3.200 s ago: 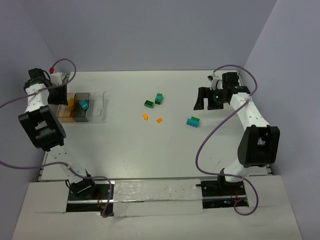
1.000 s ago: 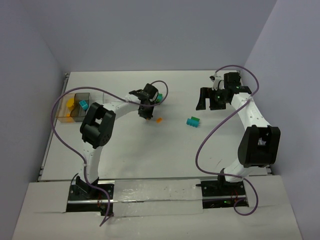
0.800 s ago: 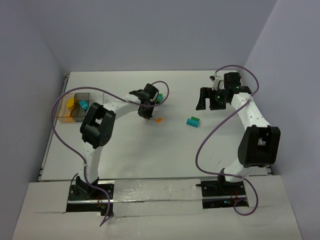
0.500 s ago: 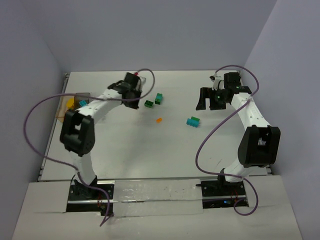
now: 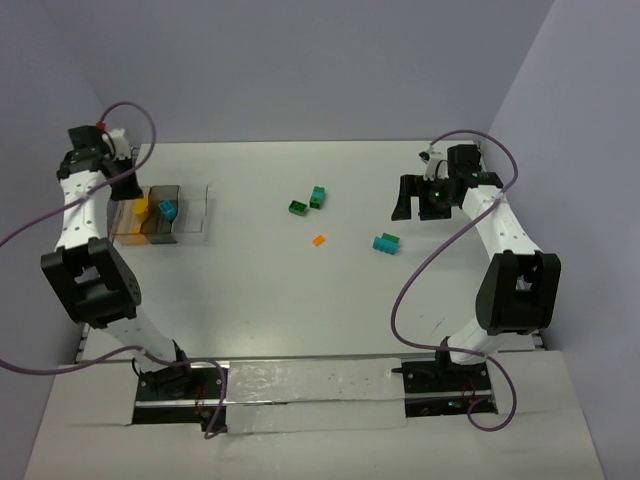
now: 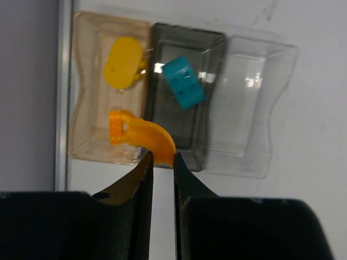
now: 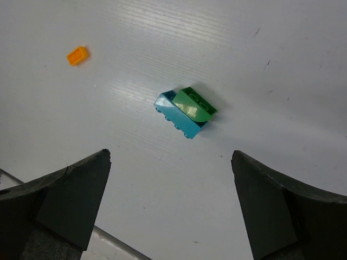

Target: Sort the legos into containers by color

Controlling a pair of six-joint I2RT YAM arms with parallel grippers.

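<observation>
My left gripper (image 6: 162, 160) is shut on an orange curved lego (image 6: 145, 135) and hangs over the near edge of the trays (image 5: 123, 188). Three shallow containers lie side by side: an amber one (image 6: 87, 116) with a yellow piece (image 6: 123, 69), a smoky one (image 6: 187, 132) with a teal brick (image 6: 183, 82), and a clear one (image 6: 255, 116). On the table lie a green lego (image 5: 298, 208), another mostly green one (image 5: 318, 196), a small orange one (image 5: 319, 241) and a joined teal-and-green pair (image 7: 185, 112). My right gripper (image 7: 171, 200) is open above that pair, holding nothing.
The table's left edge (image 6: 64, 108) runs right beside the amber container. Walls close in the back and both sides. A purple cable (image 5: 30, 225) loops out from my left arm, and another (image 5: 420, 275) from the right arm.
My left arm has swung from the middle of the table back to the far left, carrying the orange curved lego over the containers. The right arm has not moved.
</observation>
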